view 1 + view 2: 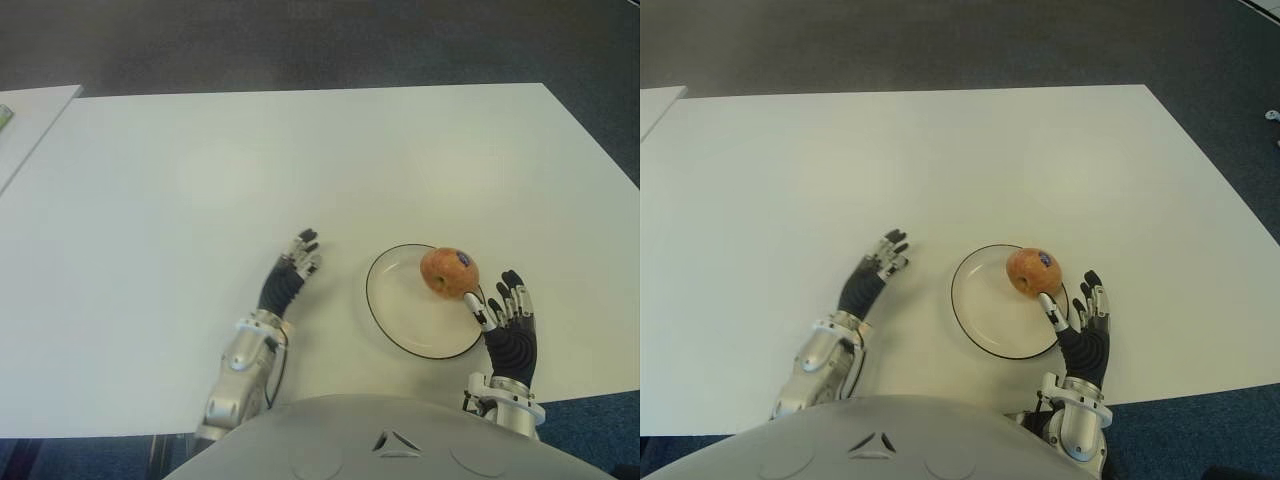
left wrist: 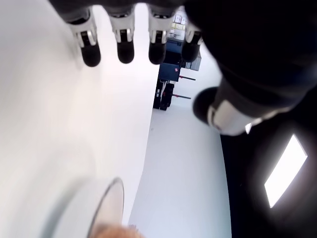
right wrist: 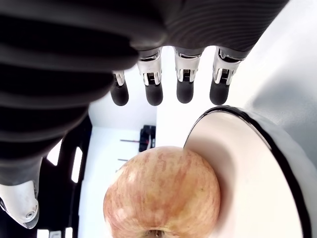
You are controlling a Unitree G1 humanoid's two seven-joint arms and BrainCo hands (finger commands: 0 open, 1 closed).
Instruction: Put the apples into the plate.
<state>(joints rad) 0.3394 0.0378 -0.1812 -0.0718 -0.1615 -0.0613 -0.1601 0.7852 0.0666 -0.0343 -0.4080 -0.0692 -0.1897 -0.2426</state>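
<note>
Left eye view shows a white counter [image 1: 200, 180] with one round white plate [image 1: 400, 325] edged by a thin dark rim, sitting near the robot's body. One apple [image 1: 449, 271], reddish-orange with a small dark sticker on top, lies inside the plate at about its 1 o'clock edge, against the rim. Nothing else lies in the plate.

The right hand [image 1: 508, 318] sits at about 4 o'clock from the plate, just beside its rim, palm open and fingers [image 1: 513, 290] spread and extended. Its thumb reaches toward the apple from the 5 o'clock side; whether the tip touches the fruit cannot be told from the eye views. The right wrist view shows the apple [image 3: 163, 196] close in front of the palm, with the four fingertips [image 3: 183, 84] straight and clear above it, not wrapped around it. The hand is released and grips nothing. The plate's dark rim [image 3: 277, 148] curves beside the apple in that view.

The left hand [image 1: 292, 270] shows at 9 o'clock from the plate, apart from it, over bare counter. The left wrist view shows its fingers [image 2: 124, 47] straight and relaxed, holding nothing, with the plate's edge [image 2: 111, 208] blurred farther off.

A second white surface [image 1: 30, 125] lies at the counter's 10 o'clock corner.
</note>
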